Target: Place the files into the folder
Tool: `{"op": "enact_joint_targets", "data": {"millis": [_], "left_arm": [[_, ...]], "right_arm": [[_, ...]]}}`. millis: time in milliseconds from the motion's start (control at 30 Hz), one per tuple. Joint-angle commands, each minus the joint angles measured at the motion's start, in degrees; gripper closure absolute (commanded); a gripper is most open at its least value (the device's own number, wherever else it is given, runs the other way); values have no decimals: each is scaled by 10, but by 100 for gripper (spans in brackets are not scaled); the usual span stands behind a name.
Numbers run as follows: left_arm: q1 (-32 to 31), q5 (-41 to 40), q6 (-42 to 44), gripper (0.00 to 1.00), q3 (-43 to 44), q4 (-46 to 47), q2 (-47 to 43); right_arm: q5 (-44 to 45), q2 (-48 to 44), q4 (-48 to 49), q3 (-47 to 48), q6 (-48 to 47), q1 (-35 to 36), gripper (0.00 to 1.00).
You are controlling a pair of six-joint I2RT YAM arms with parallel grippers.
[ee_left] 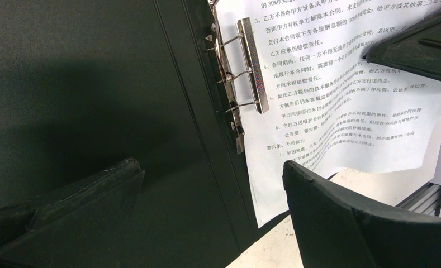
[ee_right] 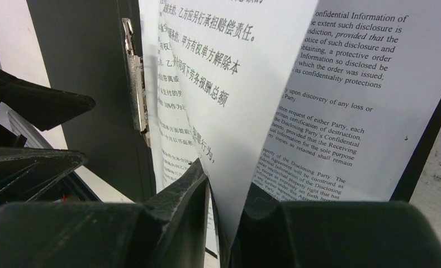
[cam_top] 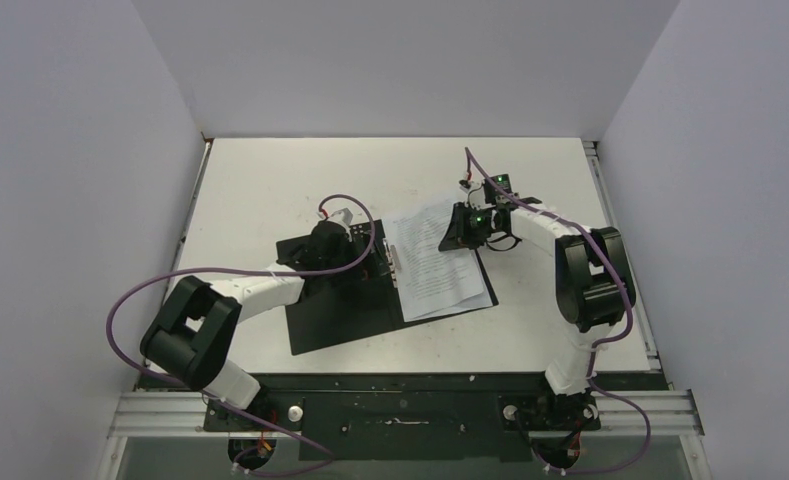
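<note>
Files (ee_right: 235, 67): thin white printed sheet, edge pinched between our right gripper (ee_right: 224, 192) jaws, curling upward; rest flat on folder (ee_left: 95, 84) right half, matte black inside. Shiny metal spine clip (ee_left: 251, 61) alongside. Our left gripper (ee_left: 211, 167) jaws wide apart, empty, above black left cover.

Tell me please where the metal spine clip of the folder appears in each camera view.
Top external: metal spine clip in the centre, on the open folder.
Left wrist: upper middle.
Right wrist: upper left.
Shared landmark: the printed files, lying just right of it in every view.
</note>
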Motion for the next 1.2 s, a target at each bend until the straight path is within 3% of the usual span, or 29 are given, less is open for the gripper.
{"op": "enact_joint_targets", "data": {"millis": [0,133,400,1167], "left_arm": [[4,6,8,3,11,29,3],[4,7,8,3,12,29,6],[4,5,10,3,11,26,5],[4,3,11,3,9,24,0]], "right_arm": [[-2,15,17,9,-10,5,82],[7,12,8,15,-17,4,67],[47,4,-21,19,-33,2,53],[152,-10,-55,32,-49,0,32]]}}
